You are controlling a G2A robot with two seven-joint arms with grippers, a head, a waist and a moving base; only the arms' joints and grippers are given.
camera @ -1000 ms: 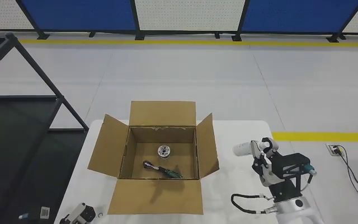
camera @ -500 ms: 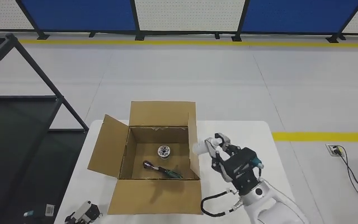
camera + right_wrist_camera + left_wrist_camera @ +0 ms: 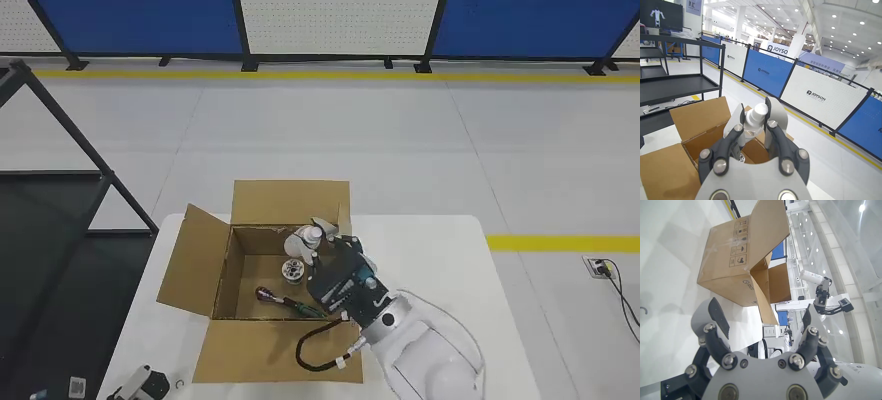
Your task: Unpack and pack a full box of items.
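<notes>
Holds white bottle [image 3: 303, 240] pinched between right gripper [image 3: 320, 250] fingers, over box [image 3: 290, 197] at frame centre. Has left gripper [image 3: 148, 382] spread wide and empty at lower left. Might slip from grip, or drop onto round part [image 3: 292, 268] below.

We note the box [image 3: 290, 200]: matt brown cardboard, clear glossy tape [image 3: 711, 249] on one side; bottle [image 3: 755, 118] smooth white plastic, faint sheen; table [image 3: 440, 260] smooth, white, low sheen; left gripper [image 3: 761, 306] has smooth white plastic shells [image 3: 698, 317], matt black pads [image 3: 719, 317], bright metal screws [image 3: 728, 360]; we see the same on the right gripper [image 3: 755, 107].
</notes>
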